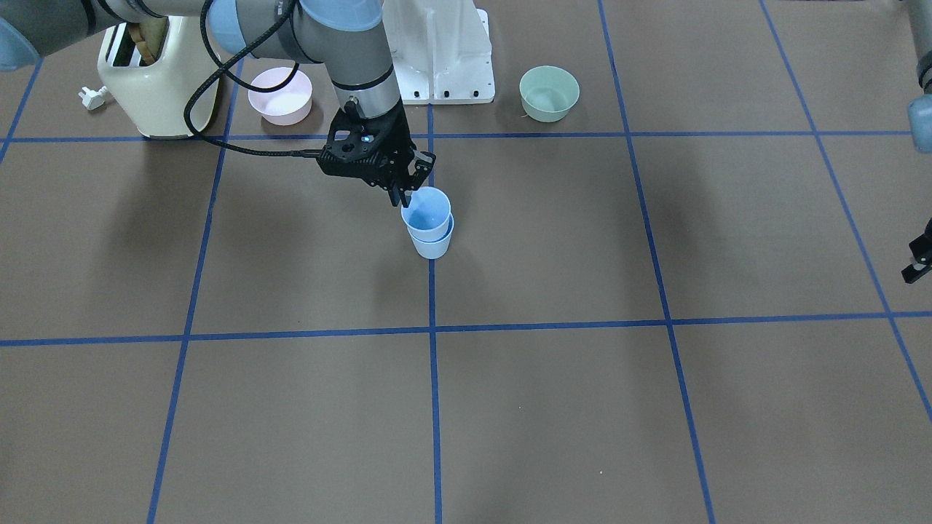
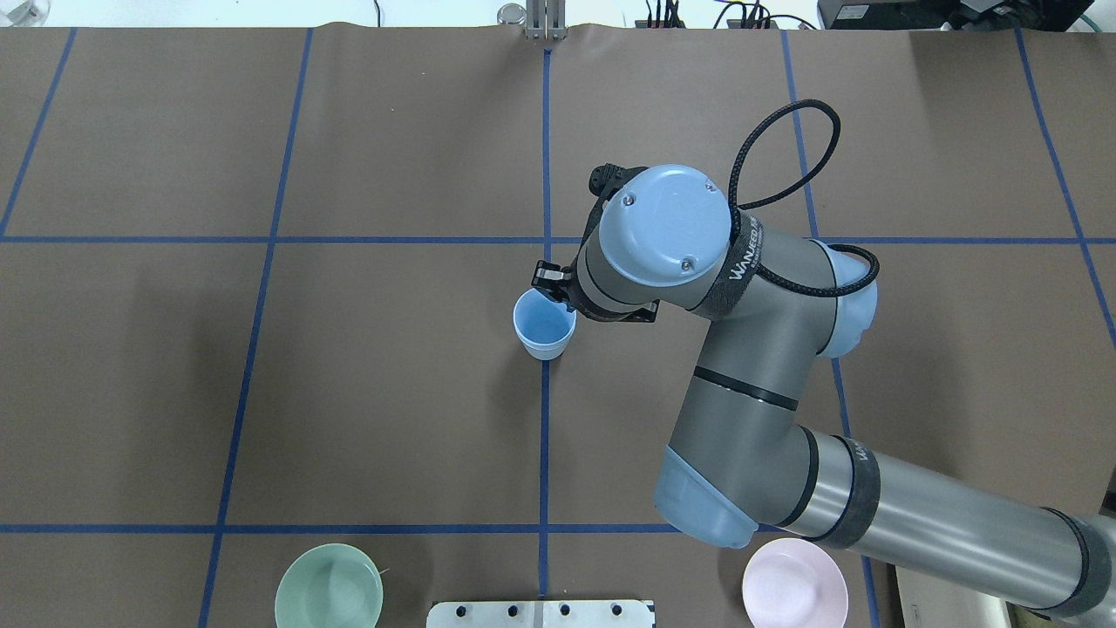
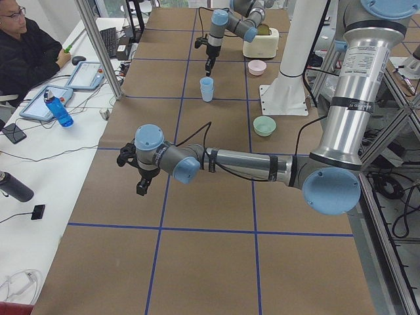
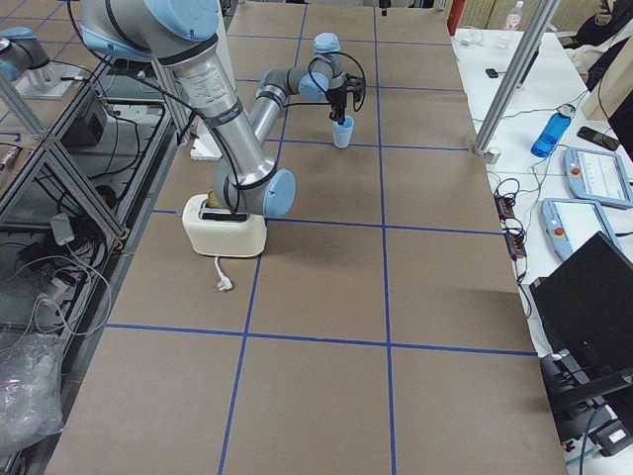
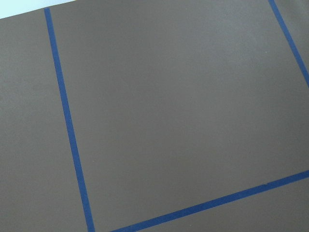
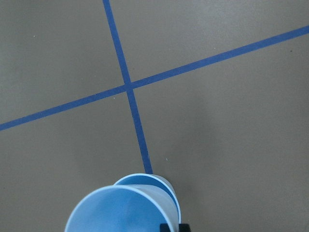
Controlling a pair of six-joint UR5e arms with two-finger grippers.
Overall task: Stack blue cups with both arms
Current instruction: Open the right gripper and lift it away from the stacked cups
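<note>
1. Cups. The upper cup point(image 1: 426, 211) sits partly inside the lower cup point(image 1: 434, 246), its rim standing proud of the lower rim, so nesting appears unfinished. The pair stands at the centre of the bench point(image 1: 582, 407), on a blue tape line.
2. Right gripper point(image 1: 405, 195). Opening on the rim of the upper cup at about 1 o'clock in the overhead view, one finger inside the wall and one outside, as far as the front view shows.
3. Left gripper point(image 3: 141, 186). Hangs above bare bench, well apart from the cups at roughly 9 o'clock. Only a sliver shows at the front view's edge, but it is released. Its wrist camera sees only bench and tape.
4. Bystanders. Seen from overhead, the green bowl point(image 2: 330, 589) lies at 7 o'clock and the pink bowl point(image 2: 793, 583) at 5 o'clock from the cups, both near the robot's base.
5. Handling (judgement). The cups look light, thin-walled, smooth plastic: stiff enough for a rim pinch, yet likely to flex, slip or tip if pressed off-axis. The rim is the sensible hold. The lower cup stands unsupported and could slide as the upper one seats.
</note>
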